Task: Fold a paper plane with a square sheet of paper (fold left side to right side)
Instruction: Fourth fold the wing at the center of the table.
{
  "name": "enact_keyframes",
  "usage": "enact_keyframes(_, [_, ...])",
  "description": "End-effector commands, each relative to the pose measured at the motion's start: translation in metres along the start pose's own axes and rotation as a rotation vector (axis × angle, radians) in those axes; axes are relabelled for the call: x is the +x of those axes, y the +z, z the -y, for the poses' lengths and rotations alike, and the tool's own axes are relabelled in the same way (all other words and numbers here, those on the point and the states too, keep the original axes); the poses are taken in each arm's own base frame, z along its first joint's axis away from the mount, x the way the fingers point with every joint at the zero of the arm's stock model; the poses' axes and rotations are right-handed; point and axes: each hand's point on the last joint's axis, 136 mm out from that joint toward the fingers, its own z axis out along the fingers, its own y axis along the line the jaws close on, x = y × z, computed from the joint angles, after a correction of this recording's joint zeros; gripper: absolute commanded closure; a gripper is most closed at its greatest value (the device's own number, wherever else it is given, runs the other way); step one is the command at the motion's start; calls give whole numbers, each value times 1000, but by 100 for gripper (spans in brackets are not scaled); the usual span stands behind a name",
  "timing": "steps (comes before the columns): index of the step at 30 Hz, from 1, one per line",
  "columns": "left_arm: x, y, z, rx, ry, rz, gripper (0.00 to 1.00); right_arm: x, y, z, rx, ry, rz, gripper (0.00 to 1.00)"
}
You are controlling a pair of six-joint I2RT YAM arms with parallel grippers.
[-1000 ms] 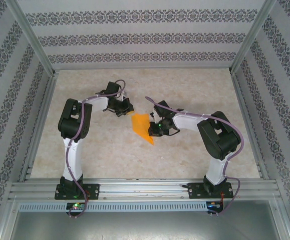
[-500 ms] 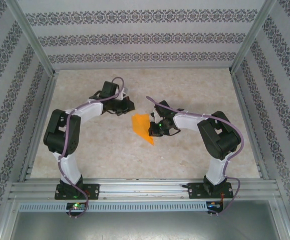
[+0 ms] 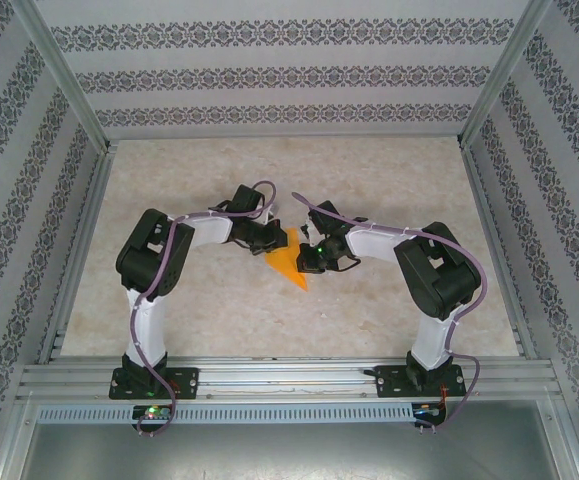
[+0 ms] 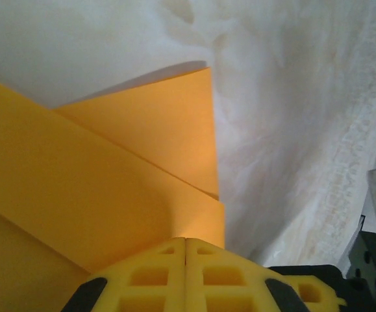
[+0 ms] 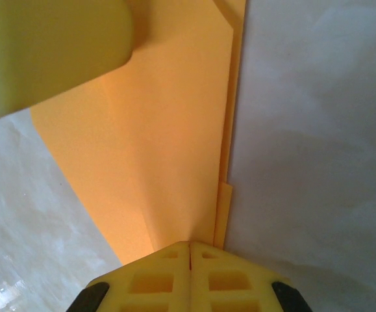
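The pale marbled table point(image 3: 169, 190) is the largest thing here, and over it both arms bend inward toward its middle, the left arm point(image 3: 154, 265) from one side and the right arm point(image 3: 434, 270) from the other. Between them lies the square sheet of paper point(image 3: 289, 265), orange and already folded to a pointed shape, flat on the table with its tip toward the near edge. The left gripper point(image 3: 267, 237) is at its far left part and the right gripper point(image 3: 309, 257) is at its right edge. Each has its two fingers pressed together, tips down at the paper, and I cannot tell if any layer is caught between them. In the left wrist view the upper flap point(image 4: 155, 123) seems slightly raised. I judge the risk to be this: a closed tip that slides may drag the thin sheet instead of creasing it, so the layers lose their alignment. With uneven pressure the paper could also turn around one tip, and the loose flap could crumple.
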Motion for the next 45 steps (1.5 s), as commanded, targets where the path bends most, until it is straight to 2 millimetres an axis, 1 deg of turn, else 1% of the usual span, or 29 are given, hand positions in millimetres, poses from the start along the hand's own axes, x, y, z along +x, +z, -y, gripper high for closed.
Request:
enact_keyframes(1, [1, 8, -16, -34, -13, 2, 98, 36, 6, 29, 83, 93, -116, 100])
enact_keyframes(2, [3, 10, -21, -48, -18, 1, 100, 33, 4, 24, 65, 92, -111, 100])
enact_keyframes(5, [9, 11, -36, -101, -24, -10, 100, 21, -2, 8, -2, 98, -80, 100])
enact_keyframes(9, [19, 15, -49, -130, -35, -38, 100, 3, -19, -17, -89, 85, -23, 100])
enact_keyframes(12, [24, 16, -53, -138, -46, -45, 100, -9, -35, -35, -145, 60, 23, 100])
enact_keyframes(15, [26, 16, -56, -141, -51, -47, 100, -15, -46, -51, -211, 44, 53, 100])
enact_keyframes(18, [27, 16, -57, -143, -52, -48, 100, -18, -44, -59, -269, 58, 61, 100])
enact_keyframes(23, [27, 16, -57, -143, -53, -47, 100, -18, -24, -63, -294, 95, 49, 100])
enact_keyframes(29, [27, 16, -57, -141, -53, -47, 100, -21, -6, -48, -245, 138, 63, 100])
enact_keyframes(36, [27, 15, -56, -139, -52, -47, 100, -26, 6, -37, -198, 155, 65, 100])
enact_keyframes(41, [28, 16, -57, -145, -53, -49, 100, -22, 15, -29, -161, 167, 43, 100])
enact_keyframes(45, [28, 15, -59, -152, -52, -50, 100, -17, 17, -21, -123, 174, 38, 100])
